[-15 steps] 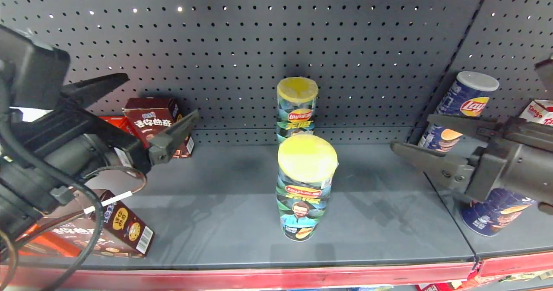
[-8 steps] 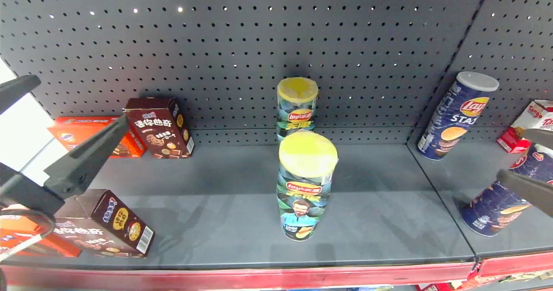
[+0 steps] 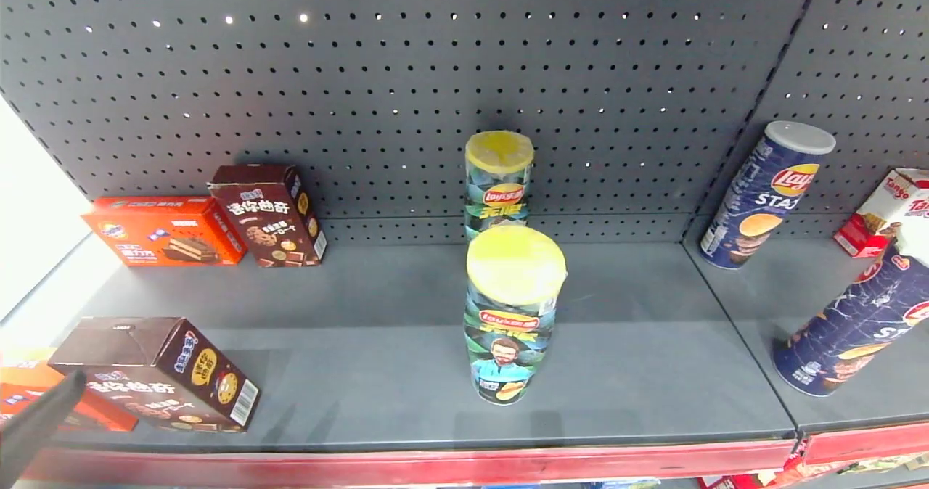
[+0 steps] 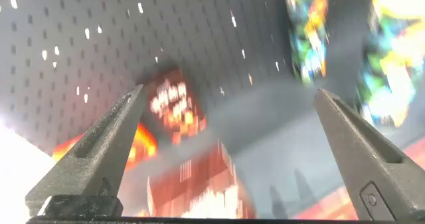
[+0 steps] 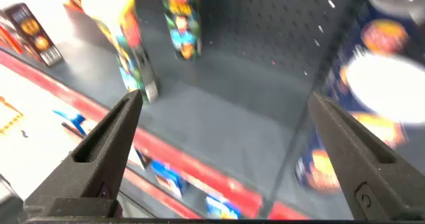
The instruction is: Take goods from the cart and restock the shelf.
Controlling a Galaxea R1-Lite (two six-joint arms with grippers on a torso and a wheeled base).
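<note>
Your left fingers (image 4: 99, 151) are spread wide with nothing between them. One tip shows at the low left of the head view, just before the lip (image 3: 435, 467) and close to the front brown box (image 3: 160, 373). Your right fingers (image 5: 106, 144) are likewise apart and empty, facing the shelf (image 3: 639, 358) from its right end with a blue can close by.

With both sets empty, I judge the step in hand to be a fetch from the cart. Which way the cart lies from either arm I cannot tell.

On the shelf, the front row runs from an orange box (image 3: 43, 402) touching the front brown box, to the front can (image 3: 512, 315) at the middle, to the near blue can (image 3: 849, 329) on the next bay. Every can stands on end, so a new one should go in with its long axis upright.

Bare shelf lies on both sides of the front can. The left arm is nearer the left gap and the right arm nearer the right one.

The lip must be cleared first. The front can is the easiest thing to knock, and it blocks the way to the back can (image 3: 499, 177) right behind it.

Farther back stand the back orange box (image 3: 163, 228) beside the back brown box (image 3: 268, 213), the far blue can (image 3: 766, 195) and a red-and-white box (image 3: 882, 210), all against the pegboard (image 3: 363, 75).
</note>
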